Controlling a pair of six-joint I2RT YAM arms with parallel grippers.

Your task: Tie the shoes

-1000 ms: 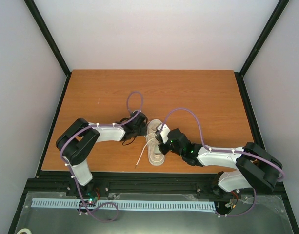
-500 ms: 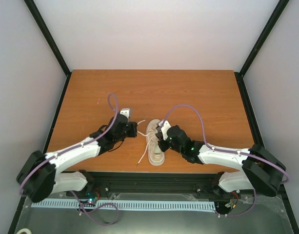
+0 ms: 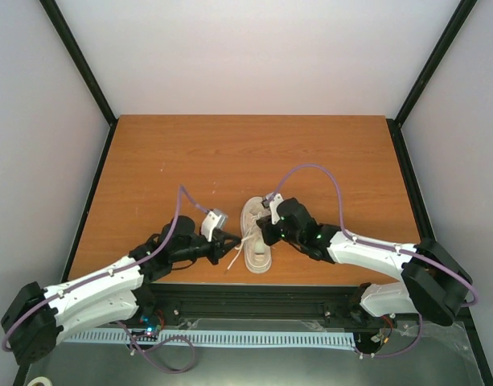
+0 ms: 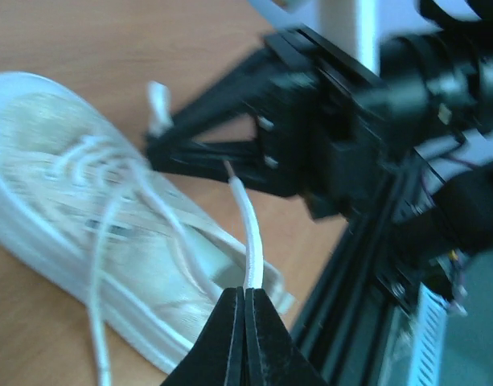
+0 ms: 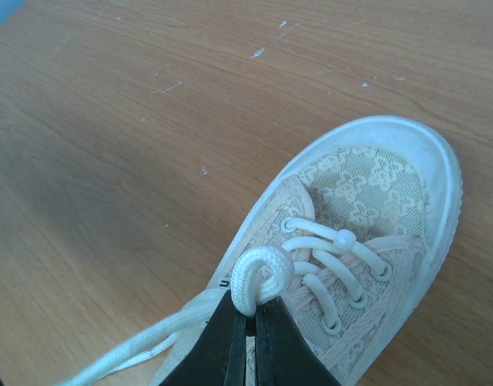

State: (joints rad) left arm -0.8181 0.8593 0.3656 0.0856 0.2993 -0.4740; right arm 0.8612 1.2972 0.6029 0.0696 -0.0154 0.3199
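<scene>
1. Lower centre of the top view: you have the sneaker (image 3: 256, 249).
2. Your left gripper (image 3: 232, 239), just left of it, pinches a lace end (image 4: 250, 233) tight.
3. Your right gripper (image 3: 263, 232), over its lacing, is clamped on a lace loop (image 5: 260, 272).

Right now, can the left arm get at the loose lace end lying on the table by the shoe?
Probably yes: the loose lace end lies just beside the left hand, nothing between. But that hand is shut on the other lace.
</scene>
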